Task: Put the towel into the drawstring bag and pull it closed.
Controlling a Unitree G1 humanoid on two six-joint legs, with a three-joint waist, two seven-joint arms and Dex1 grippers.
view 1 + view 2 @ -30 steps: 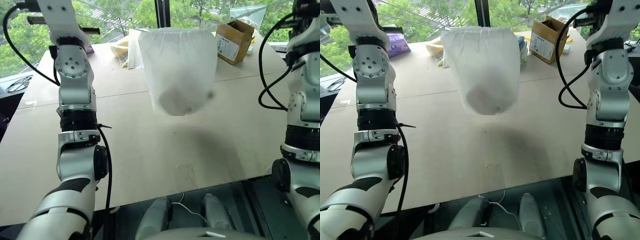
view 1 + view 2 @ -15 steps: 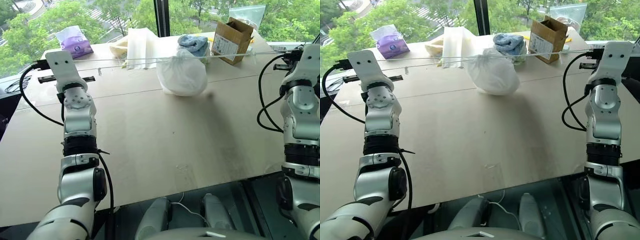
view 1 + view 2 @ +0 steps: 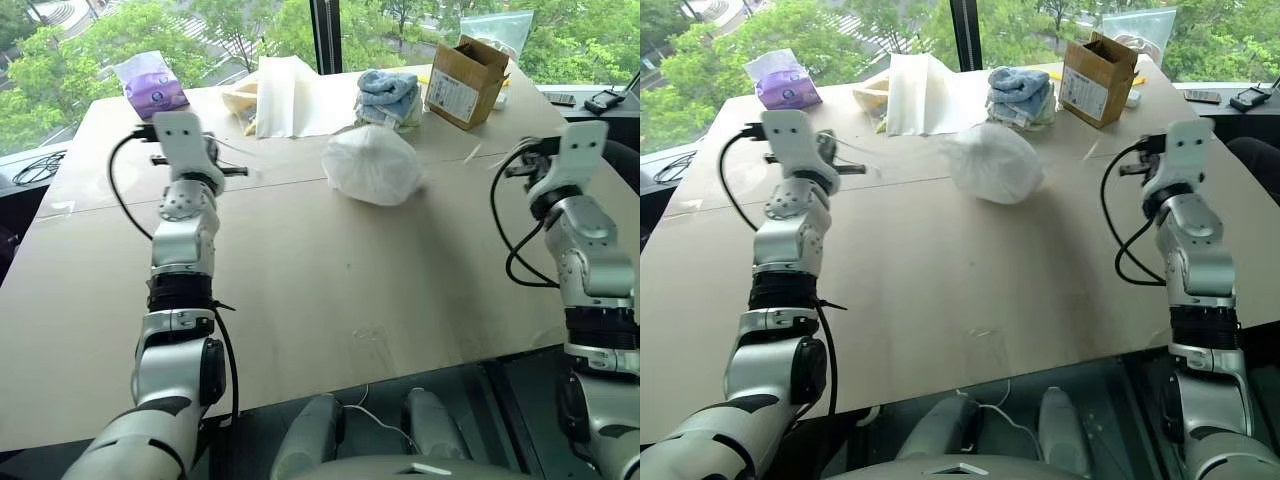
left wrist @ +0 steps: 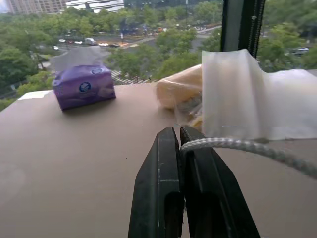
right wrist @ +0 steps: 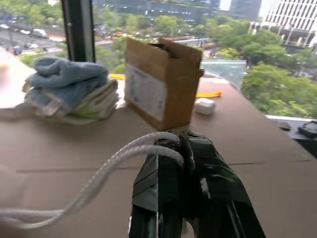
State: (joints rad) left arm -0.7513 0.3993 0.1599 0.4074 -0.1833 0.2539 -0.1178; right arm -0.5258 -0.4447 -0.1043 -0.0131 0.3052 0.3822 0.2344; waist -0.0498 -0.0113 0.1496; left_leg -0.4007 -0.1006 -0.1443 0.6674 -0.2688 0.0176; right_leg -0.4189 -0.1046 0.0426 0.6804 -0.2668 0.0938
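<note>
Your drawstring bag [image 3: 372,165] sits bunched on the desk [image 3: 330,290], mid-far, just in front of the blue towel stack [image 3: 388,95]; towel itself is visible. Left gripper [image 4: 179,133] is pinched shut on the white cord [image 4: 257,148]; right gripper [image 5: 179,145] likewise clamps the cord's other end. Cardboard box [image 5: 161,82] has a white label, text unreadable. Left wrist view gives you a purple tissue pack [image 4: 83,87] w/ round logo, illegible, plus a clear plastic sheet [image 4: 237,94].
</note>
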